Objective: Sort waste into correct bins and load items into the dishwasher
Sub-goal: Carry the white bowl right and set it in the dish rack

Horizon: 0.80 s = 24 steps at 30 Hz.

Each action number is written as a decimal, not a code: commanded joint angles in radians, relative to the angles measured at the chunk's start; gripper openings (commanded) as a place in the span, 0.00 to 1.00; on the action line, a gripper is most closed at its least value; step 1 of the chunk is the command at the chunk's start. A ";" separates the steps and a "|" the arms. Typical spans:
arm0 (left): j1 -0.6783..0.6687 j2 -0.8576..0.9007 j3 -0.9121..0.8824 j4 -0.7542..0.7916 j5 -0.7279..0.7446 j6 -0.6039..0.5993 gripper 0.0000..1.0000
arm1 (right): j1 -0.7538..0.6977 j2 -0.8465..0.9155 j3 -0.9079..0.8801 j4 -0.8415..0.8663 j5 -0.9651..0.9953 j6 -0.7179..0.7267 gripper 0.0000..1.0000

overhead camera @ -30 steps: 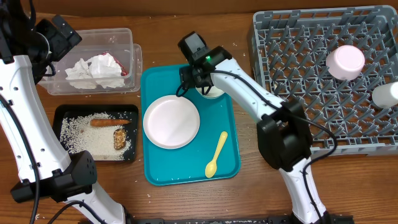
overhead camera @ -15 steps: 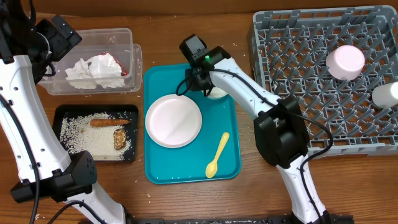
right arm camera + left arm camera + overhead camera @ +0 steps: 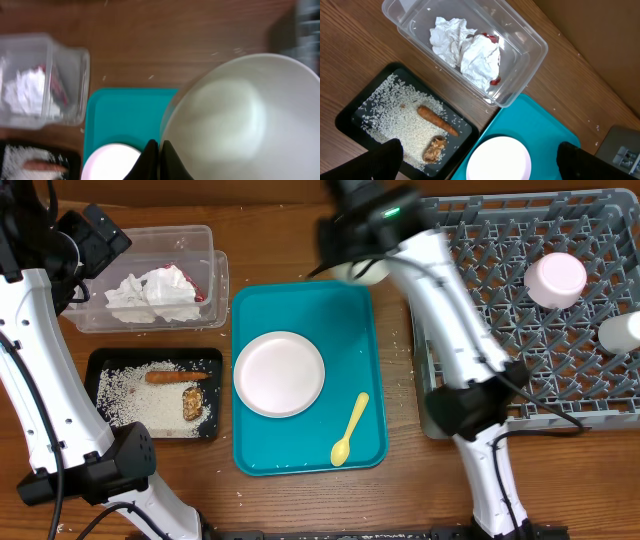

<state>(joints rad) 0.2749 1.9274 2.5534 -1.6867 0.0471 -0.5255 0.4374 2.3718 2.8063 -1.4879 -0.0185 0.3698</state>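
Note:
My right gripper (image 3: 158, 150) is shut on the rim of a whitish bowl (image 3: 235, 120), held in the air over the far edge of the teal tray (image 3: 300, 310), close to the grey dish rack (image 3: 480, 330). From overhead the bowl (image 3: 364, 272) shows under the arm. The pink-white plate (image 3: 279, 374) and yellow spoon (image 3: 348, 430) lie on the tray. The clear tub (image 3: 212, 275) holds the napkin (image 3: 465, 50) and red wrapper (image 3: 491, 39). The black tray (image 3: 100, 360) holds rice, the carrot stick (image 3: 437, 120) and the brown chunk (image 3: 435, 149). My left gripper (image 3: 480, 165) hangs open high above the bins.
On the rack an upturned pinkish bowl (image 3: 556, 279) sits at the back right, with a white cup (image 3: 620, 332) at the right edge. Rice crumbs lie scattered on the wood around the tray. The left arm's white links run along the table's left side.
The right gripper shut on the bowl's rim, then lifted it off the tray and carried it back and to the right, toward the rack. The left arm stayed still.

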 commanded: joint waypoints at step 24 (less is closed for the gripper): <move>-0.007 0.003 0.002 -0.001 -0.014 -0.013 1.00 | -0.951 -0.008 -0.534 -0.206 -1.113 -0.431 0.04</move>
<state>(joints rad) 0.2749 1.9274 2.5534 -1.6867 0.0471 -0.5255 -0.4652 2.3695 2.3333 -1.6947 -1.0615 -0.0299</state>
